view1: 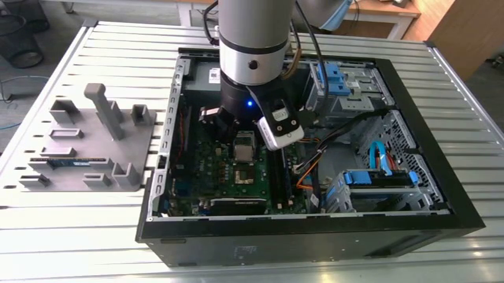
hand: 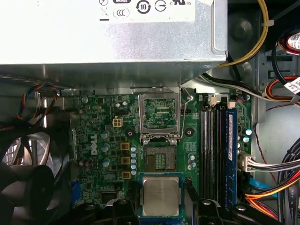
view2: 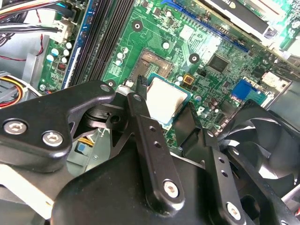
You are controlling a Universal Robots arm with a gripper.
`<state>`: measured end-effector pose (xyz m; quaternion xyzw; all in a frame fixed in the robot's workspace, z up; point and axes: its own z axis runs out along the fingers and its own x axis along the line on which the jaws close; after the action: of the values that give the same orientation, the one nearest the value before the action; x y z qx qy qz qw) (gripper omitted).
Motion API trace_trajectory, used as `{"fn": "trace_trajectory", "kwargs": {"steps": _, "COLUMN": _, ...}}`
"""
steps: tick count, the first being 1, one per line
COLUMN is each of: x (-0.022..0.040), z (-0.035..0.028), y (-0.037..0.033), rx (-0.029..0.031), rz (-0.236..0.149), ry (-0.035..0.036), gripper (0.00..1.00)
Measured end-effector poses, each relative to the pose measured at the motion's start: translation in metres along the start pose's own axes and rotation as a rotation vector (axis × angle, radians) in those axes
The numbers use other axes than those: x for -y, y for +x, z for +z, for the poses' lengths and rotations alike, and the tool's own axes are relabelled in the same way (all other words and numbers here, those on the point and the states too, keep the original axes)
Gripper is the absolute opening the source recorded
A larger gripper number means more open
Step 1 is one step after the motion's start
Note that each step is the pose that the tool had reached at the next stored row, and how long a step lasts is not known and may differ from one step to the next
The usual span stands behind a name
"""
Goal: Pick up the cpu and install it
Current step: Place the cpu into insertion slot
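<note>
The cpu (hand: pixel 161 196), a small square chip with a shiny silver top, hangs above the green motherboard (hand: pixel 93 136), and my gripper (hand: pixel 160 207) is shut on it. Black fingers (hand: pixel 202 209) press on its two opposite sides. In the second wrist view the cpu (view2: pixel 166 101) sits between the fingers (view2: pixel 140 110), tilted over the board. The open socket (hand: pixel 159 158) lies just beyond the chip, with its silver hinged frame (hand: pixel 161 115) standing raised behind it. In the exterior view the arm (view1: pixel 252 53) reaches down into the open computer case (view1: pixel 441 194).
A silver power supply (hand: pixel 108 37) stands past the socket. Memory slots (hand: pixel 218 150) and loose cables (hand: pixel 276 93) run along one side, a black fan (hand: pixel 28 173) on the other. A grey fixture (view1: pixel 94 147) holding a memory stick sits at the exterior view's left.
</note>
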<state>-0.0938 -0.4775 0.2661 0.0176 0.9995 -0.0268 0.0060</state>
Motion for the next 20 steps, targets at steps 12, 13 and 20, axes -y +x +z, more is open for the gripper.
{"fn": "trace_trajectory", "kwargs": {"steps": 12, "x": 0.0, "z": 0.0008, "y": 0.0, "rx": 0.0002, "rz": 0.0, "ry": 0.007, "gripper": 0.47}}
{"fn": "trace_trajectory", "kwargs": {"steps": 13, "x": -0.0001, "z": 0.0008, "y": 0.0, "rx": 0.0003, "rz": 0.0, "ry": 0.0075, "gripper": 0.47}}
{"fn": "trace_trajectory", "kwargs": {"steps": 20, "x": -0.0002, "z": 0.0037, "y": 0.0001, "rx": 0.0003, "rz": 0.0, "ry": 0.009, "gripper": 0.47}}
